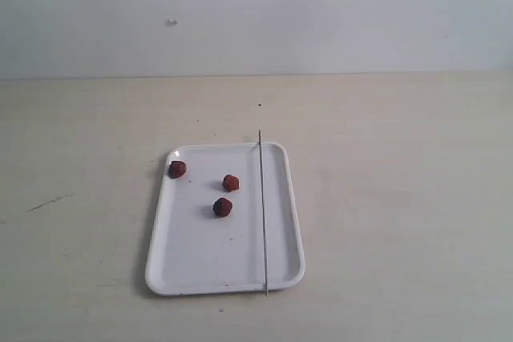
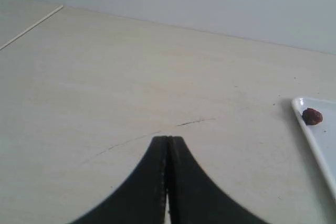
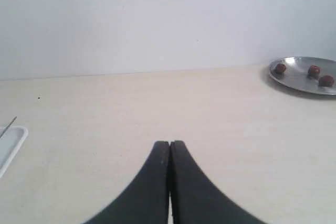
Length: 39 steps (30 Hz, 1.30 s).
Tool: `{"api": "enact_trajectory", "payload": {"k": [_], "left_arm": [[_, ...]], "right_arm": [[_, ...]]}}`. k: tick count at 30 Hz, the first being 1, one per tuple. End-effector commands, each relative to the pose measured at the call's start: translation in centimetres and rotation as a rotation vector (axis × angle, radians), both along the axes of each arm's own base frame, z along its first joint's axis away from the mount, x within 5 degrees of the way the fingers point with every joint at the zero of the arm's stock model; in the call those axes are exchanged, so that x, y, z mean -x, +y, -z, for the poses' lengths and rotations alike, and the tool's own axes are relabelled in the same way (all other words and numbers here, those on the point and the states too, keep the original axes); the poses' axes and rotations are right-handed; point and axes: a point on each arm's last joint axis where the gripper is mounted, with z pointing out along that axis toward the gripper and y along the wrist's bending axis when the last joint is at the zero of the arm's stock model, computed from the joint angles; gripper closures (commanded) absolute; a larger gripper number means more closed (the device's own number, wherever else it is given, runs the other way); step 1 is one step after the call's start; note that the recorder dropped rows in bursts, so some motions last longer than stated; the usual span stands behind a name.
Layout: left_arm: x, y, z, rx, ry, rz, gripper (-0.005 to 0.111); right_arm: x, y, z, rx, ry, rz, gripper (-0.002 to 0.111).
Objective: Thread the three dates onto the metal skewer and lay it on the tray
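R fingers (image 3: pixel 164 156); steel plate (image 3: pixel 296 78), R-cam only

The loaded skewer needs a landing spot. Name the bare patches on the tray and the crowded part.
Bare: the near half of the tray, bordered by front rim, left rim and the metal skewer; also a narrow strip between skewer and right rim. Crowded: the far half, where the three dates sit. A hand passes freely over the table either side.

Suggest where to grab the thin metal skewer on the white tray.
Take the thin dark metal skewer at its near end, which overhangs the white rectangular tray's rim, so jaws can probably close around it. Come from above on the right; the three reddish-brown dates lie left.
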Motion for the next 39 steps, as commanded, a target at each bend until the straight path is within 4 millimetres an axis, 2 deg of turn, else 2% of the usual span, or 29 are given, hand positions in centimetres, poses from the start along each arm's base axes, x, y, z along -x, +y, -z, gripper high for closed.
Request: {"api": "enact_trajectory", "payload": {"k": [1,10,14,16,18,20,22,27,30,31,33,34,36,37,38,39], "left_arm": [[0.0,0.0,0.0,0.000,-0.009,-0.004,0.107],[0.0,0.0,0.0,0.000,-0.009,-0.004,0.107],[0.0,0.0,0.0,0.000,-0.009,-0.004,0.107],[0.0,0.0,0.0,0.000,-0.009,-0.004,0.107],[0.0,0.0,0.0,0.000,-0.009,-0.004,0.107],[0.0,0.0,0.0,0.000,-0.009,-0.004,0.107],[0.0,0.0,0.0,0.000,-0.009,-0.004,0.107],[0.0,0.0,0.0,0.000,-0.009,-0.004,0.107],[0.0,0.0,0.0,0.000,-0.009,-0.004,0.107],[0.0,0.0,0.0,0.000,-0.009,-0.004,0.107],[0.0,0.0,0.0,0.000,-0.009,-0.004,0.107],[0.0,0.0,0.0,0.000,-0.009,-0.004,0.107],[0.0,0.0,0.0,0.000,-0.009,-0.004,0.107],[0.0,0.0,0.0,0.000,-0.009,-0.004,0.107],[0.0,0.0,0.0,0.000,-0.009,-0.004,0.107],[0.0,0.0,0.0,0.000,-0.009,-0.004,0.107]], "right_arm": [[0.0,0.0,0.0,0.001,-0.017,0.005,0.108],[0.0,0.0,-0.2,0.034,-0.035,0.002,0.108],[-0.1,0.0,-1.3,0.085,-0.142,-0.001,0.108],[-0.1,-0.1,-2.0,-0.041,-0.244,0.011,0.108],[0.0,-0.2,-2.7,-0.273,-0.369,0.031,0.108],[0.2,-0.4,-3.1,-0.417,-0.443,0.048,0.108],[0.3,-0.7,-3.5,-0.467,-0.501,0.061,0.108],[0.9,-1.1,-4.9,-0.453,-0.679,0.078,0.108],[1.4,-1.4,-5.7,-0.722,-0.834,0.041,0.108],[1.7,-1.5,-6.1,-0.751,-0.900,0.027,0.108],[2.4,-1.7,-8.4,-0.744,-1.026,-0.003,0.108],[2.4,-1.6,-9.5,-0.739,-1.034,-0.011,0.108],[1.7,-1.2,-12.3,-0.721,-0.934,-0.023,0.108],[0.0,-0.7,-15.4,-0.639,-0.747,-0.032,0.108],[-1.3,-0.5,-16.6,-0.595,-0.615,-0.026,0.108],[-3.9,-0.5,-17.9,-0.515,-0.320,0.019,0.108]]}}
